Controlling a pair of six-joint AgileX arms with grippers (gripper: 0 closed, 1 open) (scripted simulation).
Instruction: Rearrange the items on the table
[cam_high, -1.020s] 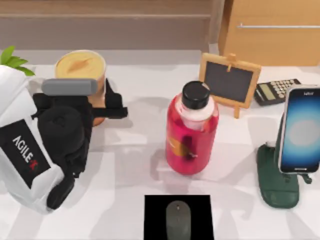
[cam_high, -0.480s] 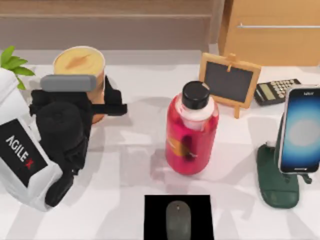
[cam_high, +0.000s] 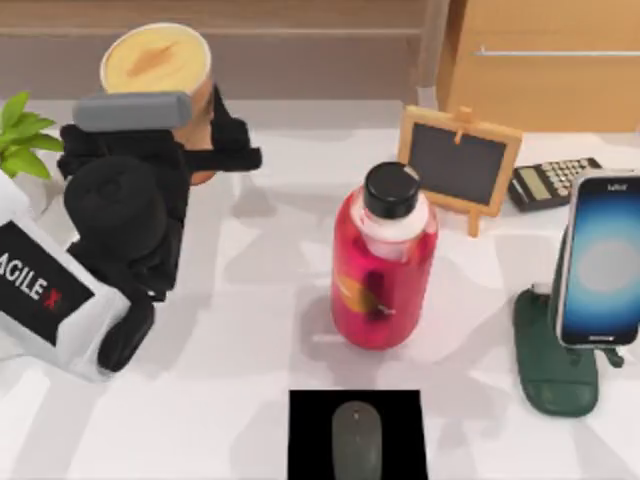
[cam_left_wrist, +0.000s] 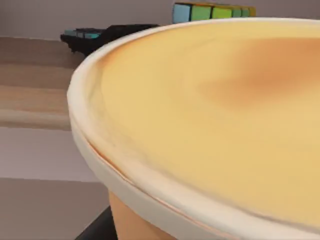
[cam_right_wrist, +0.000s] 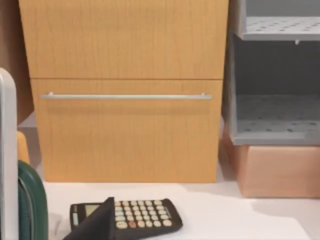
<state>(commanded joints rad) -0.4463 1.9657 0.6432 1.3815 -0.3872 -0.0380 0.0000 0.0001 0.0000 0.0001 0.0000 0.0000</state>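
At the counter's (cam_high: 260, 330) far left, the left claw (cam_high: 205, 150) grips the orange cup (cam_high: 160, 70), lifted. Best carried upright and slowly, clear of the red bottle (cam_high: 383, 265); the right claw's state cannot be told.

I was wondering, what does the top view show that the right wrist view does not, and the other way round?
Top view alone: the left gripper closed around the orange cup, a red bottle, a small chalkboard, the grey mouse on a black mat, and a plant. Right wrist view alone: a grey shelf unit on a brown box. Both share the calculator, the wooden drawer cabinet, the green phone stand and the white table.
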